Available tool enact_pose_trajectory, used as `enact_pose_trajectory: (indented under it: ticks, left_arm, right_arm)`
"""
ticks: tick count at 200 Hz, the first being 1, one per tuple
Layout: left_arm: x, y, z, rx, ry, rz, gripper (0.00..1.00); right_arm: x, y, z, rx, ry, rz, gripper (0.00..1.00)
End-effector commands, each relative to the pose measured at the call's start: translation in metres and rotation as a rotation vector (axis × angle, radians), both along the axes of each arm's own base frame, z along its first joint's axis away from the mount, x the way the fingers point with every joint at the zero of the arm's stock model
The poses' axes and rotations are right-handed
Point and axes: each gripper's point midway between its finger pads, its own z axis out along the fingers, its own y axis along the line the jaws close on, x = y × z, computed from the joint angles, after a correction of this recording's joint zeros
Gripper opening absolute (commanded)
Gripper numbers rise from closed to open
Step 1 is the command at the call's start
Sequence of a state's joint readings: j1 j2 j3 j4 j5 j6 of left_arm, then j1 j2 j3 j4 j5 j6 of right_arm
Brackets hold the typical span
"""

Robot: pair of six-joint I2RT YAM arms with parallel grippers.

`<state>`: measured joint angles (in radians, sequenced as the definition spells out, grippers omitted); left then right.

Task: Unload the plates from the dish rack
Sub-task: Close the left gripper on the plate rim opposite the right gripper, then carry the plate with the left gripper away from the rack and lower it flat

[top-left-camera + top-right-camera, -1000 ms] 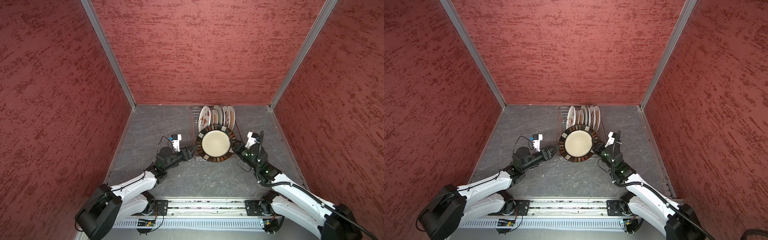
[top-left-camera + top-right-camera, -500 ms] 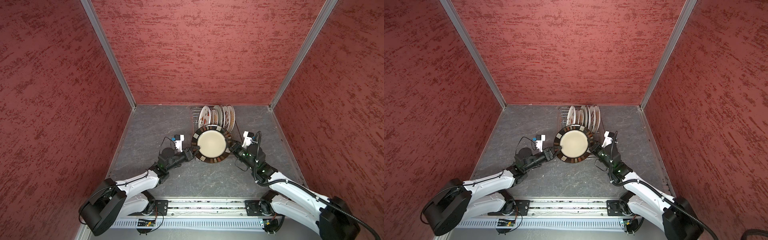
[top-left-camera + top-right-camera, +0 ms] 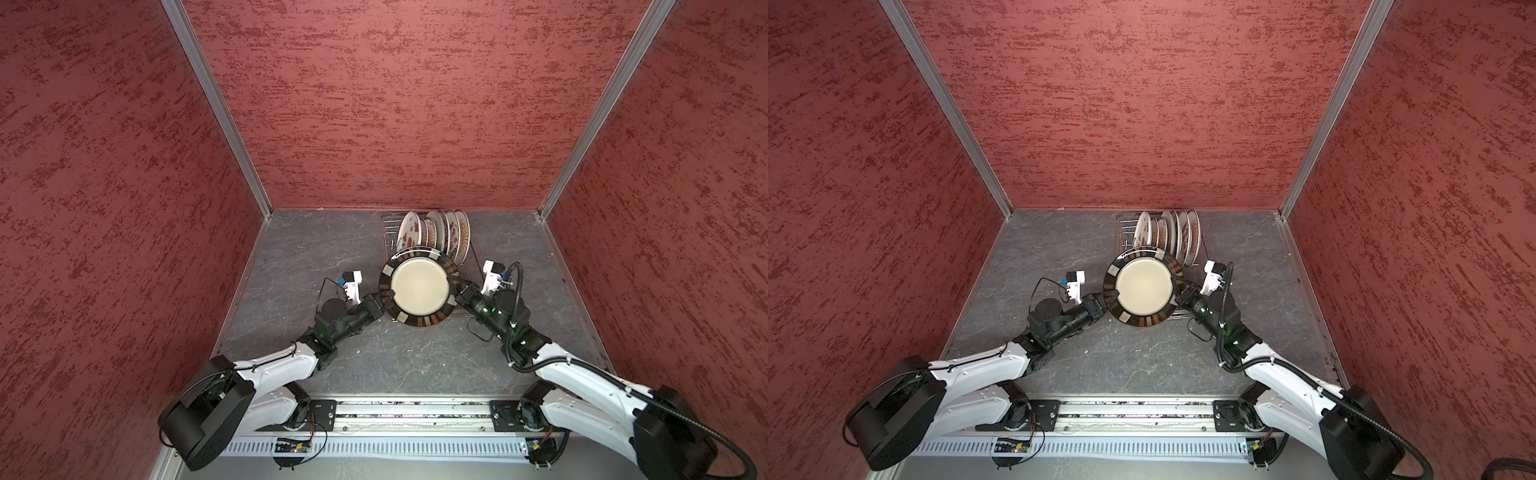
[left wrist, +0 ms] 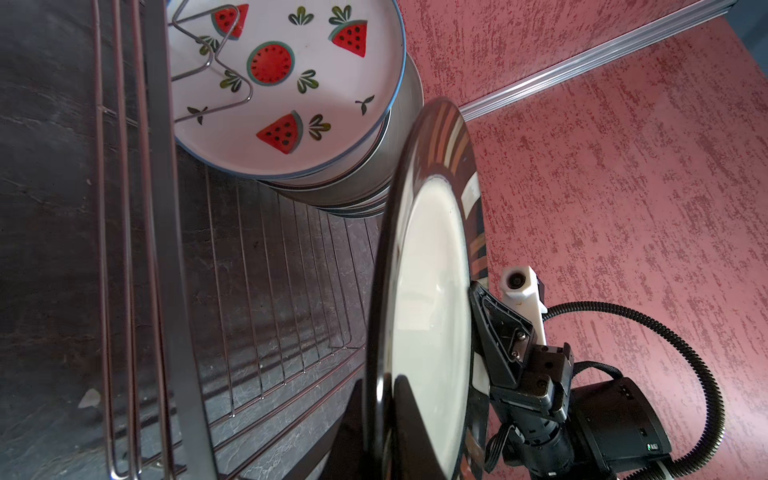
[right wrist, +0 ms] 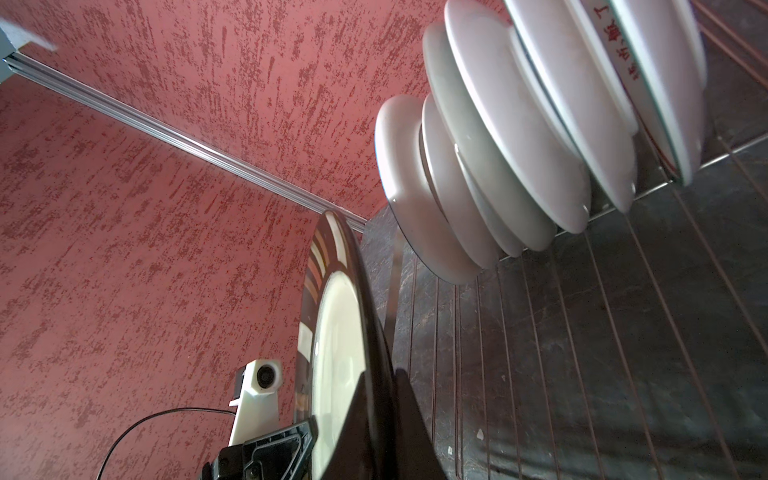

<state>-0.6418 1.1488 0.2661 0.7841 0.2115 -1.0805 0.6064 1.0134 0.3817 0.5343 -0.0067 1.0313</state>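
Both arms stretched in low, one plate pinched between them
Left gripper (image 3: 386,296) clamped on the rim of the dark-rimmed cream round plate (image 3: 419,286), held over the silver wire dish rack (image 3: 390,243), right gripper (image 3: 454,291) clamped on the opposite rim; red characters on a racked white plate (image 5: 611,54), can't read them

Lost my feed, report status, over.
Both shut on dark-rimmed plate: left gripper, right gripper. Plate roughly flat over rack front. Other plates racked behind, not touching.

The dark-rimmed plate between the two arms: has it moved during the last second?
Yes. In a top view the dark-rimmed plate has shifted slightly leftward, judged against the fixed dish rack.
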Motion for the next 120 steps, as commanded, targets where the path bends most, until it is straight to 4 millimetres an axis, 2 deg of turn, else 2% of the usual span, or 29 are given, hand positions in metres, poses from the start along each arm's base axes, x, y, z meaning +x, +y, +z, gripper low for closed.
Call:
enact_pose_trajectory:
  ticks: [1, 16, 36, 58, 75, 89, 111, 120]
  left_arm:
    - [-0.001, 0.004, 0.015, 0.035, -0.123, 0.006, 0.00]
    - [-0.001, 0.006, 0.019, 0.027, -0.133, 0.012, 0.00]
    - [0.000, 0.010, 0.026, 0.004, -0.141, 0.010, 0.00]
    - [0.002, 0.016, 0.033, -0.033, -0.134, 0.014, 0.00]
    - [0.005, 0.021, 0.038, -0.053, -0.133, 0.017, 0.00]
    - [0.006, 0.024, 0.040, -0.066, -0.132, 0.023, 0.00]
    - [0.007, 0.027, 0.046, -0.086, -0.136, 0.026, 0.00]
    - [0.008, 0.029, 0.048, -0.099, -0.133, 0.022, 0.00]
  right_arm:
    - [0.003, 0.006, 0.052, 0.148, -0.119, 0.013, 0.00]
    - [0.006, 0.009, 0.052, 0.140, -0.119, 0.013, 0.01]
    - [0.008, 0.012, 0.053, 0.131, -0.135, 0.024, 0.18]
    - [0.006, 0.016, 0.055, 0.106, -0.183, 0.051, 0.27]
    - [0.004, 0.023, 0.053, 0.071, -0.220, 0.087, 0.38]
    - [0.002, 0.029, 0.052, 0.052, -0.242, 0.125, 0.56]
    - [-0.006, 0.038, 0.055, 0.049, -0.295, 0.193, 0.96]
    - [-0.007, 0.040, 0.055, 0.049, -0.302, 0.203, 0.99]
